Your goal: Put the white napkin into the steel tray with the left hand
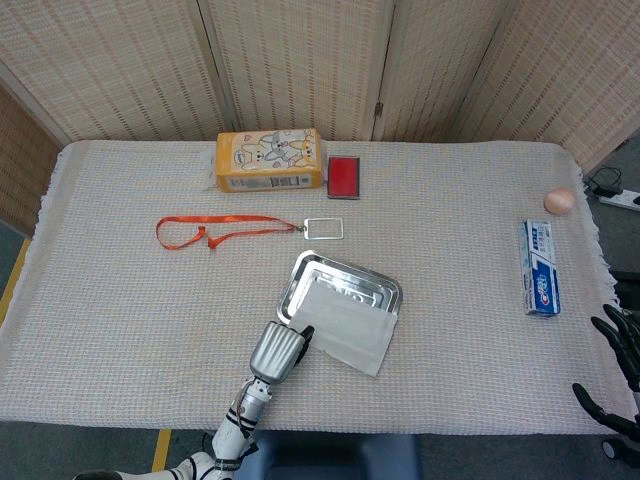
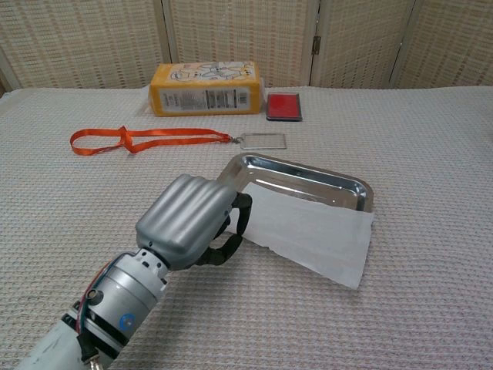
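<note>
- White napkin [image 1: 348,330] [image 2: 312,235]: lies spread over the near part of the steel tray, its near edge hanging past the tray's near rim onto the desk covering. Its left edge is pinched in the left hand.
- Steel tray [image 1: 352,277] [image 2: 308,171]: rectangular, near the middle of the desk, turned at a slight angle. Only its far rim and part of its floor show beyond the napkin.
- Left hand [image 1: 279,349] [image 2: 190,220]: just left of the tray's near-left corner, back of the hand facing up. Its fingers [image 2: 240,210] are curled in and closed on the napkin's left edge.
- Right hand [image 1: 616,370]: at the right edge of the head view, off the near-right corner of the desk, fingers spread apart and holding nothing. Only partly in frame.
- Orange lanyard [image 1: 215,232] [image 2: 146,139]: lies on the desk to the far left of the tray, with a clear badge holder [image 1: 324,227] [image 2: 263,141] at its right end.
- Yellow box [image 1: 270,160] [image 2: 205,89]: at the far side of the desk, with a red case [image 1: 343,176] [image 2: 283,105] just to its right.
- Toothpaste box [image 1: 539,267]: near the right edge of the desk, well apart from the tray.
- Egg [image 1: 559,200]: just beyond the toothpaste box, on its far side.
</note>
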Robot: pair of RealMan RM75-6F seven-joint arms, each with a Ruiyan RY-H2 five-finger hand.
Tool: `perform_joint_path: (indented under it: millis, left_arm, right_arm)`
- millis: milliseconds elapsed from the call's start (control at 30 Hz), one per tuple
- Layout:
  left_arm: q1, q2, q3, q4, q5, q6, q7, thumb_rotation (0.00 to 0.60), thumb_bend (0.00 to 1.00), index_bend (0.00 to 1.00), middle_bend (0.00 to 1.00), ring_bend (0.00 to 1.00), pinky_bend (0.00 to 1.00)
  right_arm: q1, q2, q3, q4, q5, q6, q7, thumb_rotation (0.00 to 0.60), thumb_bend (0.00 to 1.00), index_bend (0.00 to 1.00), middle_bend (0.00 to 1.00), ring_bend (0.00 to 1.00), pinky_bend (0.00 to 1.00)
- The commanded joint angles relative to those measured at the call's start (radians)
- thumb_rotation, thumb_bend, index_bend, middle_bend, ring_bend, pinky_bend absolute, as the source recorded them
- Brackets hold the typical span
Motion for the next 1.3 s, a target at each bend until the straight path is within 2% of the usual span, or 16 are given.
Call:
perform_joint_path:
  millis: [33,400,867,1067,1300]
  left_arm:
    - [-0.008,-0.014,-0.024,0.018,-0.025,-0.025,0.018,0.600,0.71,0.67,1.00,1.00,1.00]
    - [-0.039,-0.035,-0.075,0.092,-0.059,-0.054,-0.002,0.600,0.72,0.68,1.00,1.00,1.00]
    - [-0.088,-0.039,-0.070,0.102,-0.100,-0.086,-0.014,0.600,0.73,0.67,1.00,1.00,1.00]
    - [-0.106,-0.039,-0.059,0.089,-0.104,-0.070,-0.036,0.600,0.72,0.47,1.00,1.00,1.00]
    - [-0.118,-0.039,-0.053,0.083,-0.106,-0.053,-0.038,0.600,0.69,0.30,1.00,1.00,1.00]
  right_arm:
    - [0.000,0.001,0.000,0.001,-0.001,-0.001,0.001,0.600,0.38,0.00,0.00,0.00,0.00]
    - [0.006,0.000,0.001,-0.001,0.007,-0.025,-0.001,0.600,0.38,0.00,0.00,0.00,0.00]
    - [-0.011,0.003,0.005,0.000,0.010,0.006,0.013,0.600,0.38,0.00,0.00,0.00,0.00]
    - [-0.008,0.005,0.005,0.000,0.012,-0.004,0.015,0.600,0.38,0.00,0.00,0.00,0.00]
    - [-0.011,0.004,0.003,-0.001,0.003,0.000,0.011,0.600,0.38,0.00,0.00,0.00,0.00]
